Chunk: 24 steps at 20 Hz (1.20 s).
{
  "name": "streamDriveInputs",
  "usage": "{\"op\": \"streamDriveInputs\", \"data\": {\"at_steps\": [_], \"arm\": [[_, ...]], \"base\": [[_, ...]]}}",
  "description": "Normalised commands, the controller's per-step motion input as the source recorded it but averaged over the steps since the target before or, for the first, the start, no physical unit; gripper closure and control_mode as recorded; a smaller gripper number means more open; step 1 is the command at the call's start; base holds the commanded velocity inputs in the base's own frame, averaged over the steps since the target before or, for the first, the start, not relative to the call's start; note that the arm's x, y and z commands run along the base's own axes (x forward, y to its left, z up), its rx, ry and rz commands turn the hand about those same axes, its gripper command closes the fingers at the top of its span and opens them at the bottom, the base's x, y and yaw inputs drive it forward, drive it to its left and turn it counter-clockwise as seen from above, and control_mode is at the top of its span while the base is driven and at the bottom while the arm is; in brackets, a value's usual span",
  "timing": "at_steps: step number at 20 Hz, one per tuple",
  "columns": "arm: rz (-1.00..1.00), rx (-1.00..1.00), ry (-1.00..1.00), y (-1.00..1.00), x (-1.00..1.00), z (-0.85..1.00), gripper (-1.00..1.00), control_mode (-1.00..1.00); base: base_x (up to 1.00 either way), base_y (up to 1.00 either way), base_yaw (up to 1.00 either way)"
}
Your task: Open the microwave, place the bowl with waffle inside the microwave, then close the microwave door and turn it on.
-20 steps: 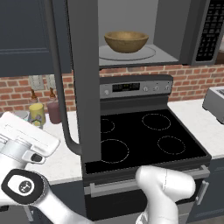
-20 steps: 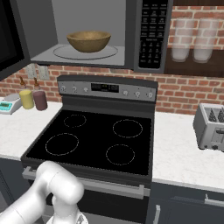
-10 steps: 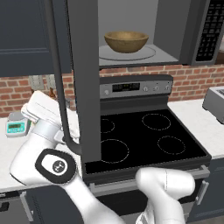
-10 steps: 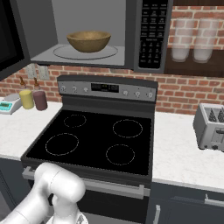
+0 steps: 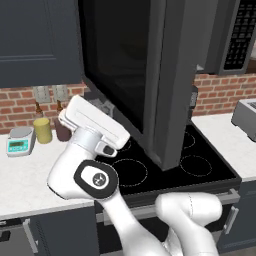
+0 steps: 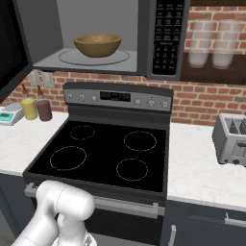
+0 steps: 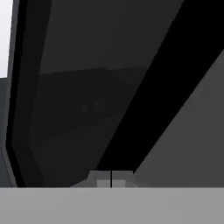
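Brown wooden bowl (image 6: 97, 44): sits on the round glass turntable (image 6: 93, 57) inside the microwave (image 6: 101, 36), at the middle of the cavity. Waffle: presumably lying in the bowl, but hidden below the rim; cannot confirm.

Microwave door (image 5: 131, 75): dark grey panel with black window, part-way swung, standing out from the microwave over the stove (image 6: 105, 153). From the left base view it blocks the cavity; from the right base view only its edge shows, left of the cavity.

Gripper (image 7: 111, 179): fingertips pressed together, nothing between them, held very near the door's face. The white hand (image 5: 92, 122) sits on the outer side of the door, below its window. Whether the tips actually touch the panel is not clear.

Step in hand, by judgement: bowl is placed; the door is being closed. Next move calls for a steady push on the outer face, following the door's arc toward the microwave until it latches, with the arm kept clear of the stove top. After that, the keypad (image 6: 167, 36) on the microwave's right side needs a press.

Hard to make out: door handle, not identifiable. The hand view gives only dark bands and a glass reflection. Keypad buttons too small to read. Yellow cup (image 6: 29, 108) and maroon cup (image 6: 44, 110) stand on the counter left of the stove, below the microwave, out of the way.
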Motion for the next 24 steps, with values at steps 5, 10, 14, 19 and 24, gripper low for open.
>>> {"op": "streamDriveInputs", "data": {"at_steps": [5,10,14,19,24], "arm": [[-0.03,0.00,-0.11,-0.93,0.00,0.47,1.00,-1.00],[0.00,0.00,-0.08,-0.85,0.05,0.47,1.00,-1.00],[0.00,0.00,-0.08,-0.77,0.16,0.48,1.00,-1.00],[0.00,0.00,-0.01,-0.69,0.21,0.51,1.00,-1.00],[0.00,0.03,0.20,-0.65,0.30,0.29,1.00,-1.00]], "base": [[0.00,0.00,0.00],[0.00,0.00,0.00],[0.00,0.00,0.00],[0.00,0.00,0.00],[0.00,0.00,0.00]]}}
